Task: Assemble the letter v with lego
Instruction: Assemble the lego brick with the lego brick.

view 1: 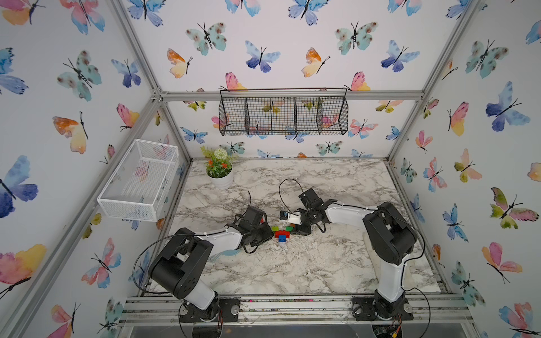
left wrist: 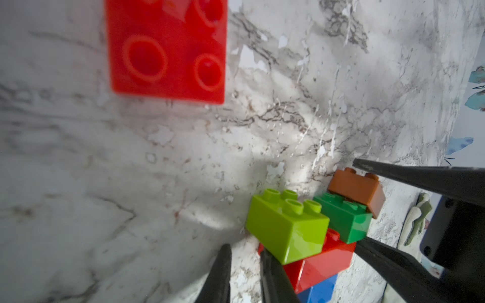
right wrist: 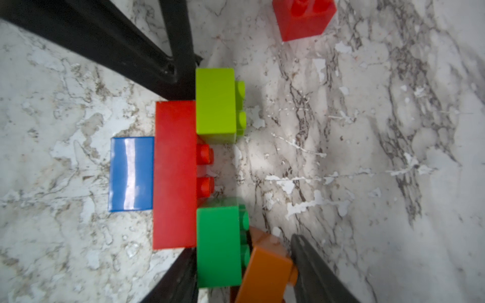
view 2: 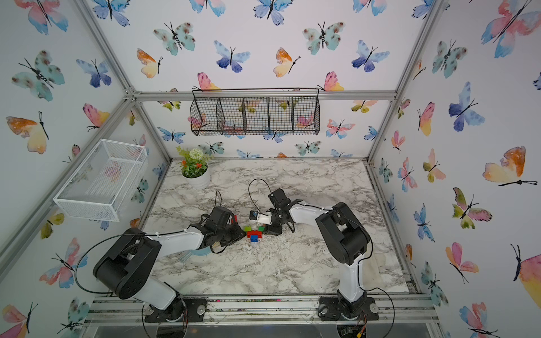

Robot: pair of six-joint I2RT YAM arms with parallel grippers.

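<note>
On the counter [view 1: 322, 263] the half-built letter v [view 1: 282, 234] lies flat, blue point at 6 o'clock. Our right end effector [right wrist: 244, 244], half-closed, pinches the tilted orange brick [right wrist: 265, 272] onto the green brick [right wrist: 219, 244] (not seated, we judge). The left end effector [left wrist: 244, 250], slightly open and empty, rests at its 9 o'clock side.

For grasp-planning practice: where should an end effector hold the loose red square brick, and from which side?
Grip its two opposite smooth side walls, coming down from above. The red square brick seems to stand studs-up and alone on the marble table, so those walls are flat, parallel and clear of the other bricks.
</note>
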